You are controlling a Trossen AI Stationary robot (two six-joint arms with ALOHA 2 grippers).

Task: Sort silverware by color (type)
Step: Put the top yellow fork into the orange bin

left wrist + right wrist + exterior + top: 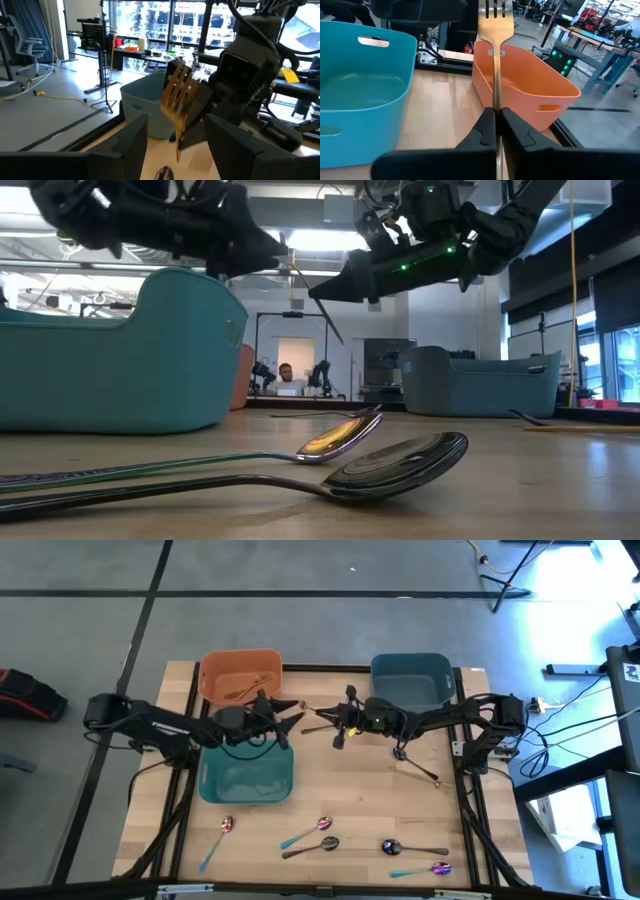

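Observation:
A gold fork (308, 708) hangs in the air above the middle of the table, between my two grippers. My right gripper (496, 117) (330, 723) is shut on it, with the tines (495, 10) pointing toward the left arm and the orange bin (520, 80). My left gripper (177, 145) (292, 717) is open and faces the fork's tines (177, 92). Its fingers stand on either side, short of the tines, and touch nothing. Several spoons, iridescent (320, 825) and black (325, 843), lie flat along the near table. My right gripper pinches the gold fork's handle (496, 100) between its two fingers, partway along it. The fingers come level from the table's right, and the fork crosses them at a steep slant. The fork is lifted clear, tines outward, with its handle end (335, 330) slanting down below the fingers.
The orange bin (240, 675) at the far left holds gold pieces. A teal bin (247, 775) sits under the left arm and a dark blue bin (410, 680) stands far right. A gold piece (420, 772) lies right of centre. More spoons (392, 846) (227, 827) lie near the front edge.

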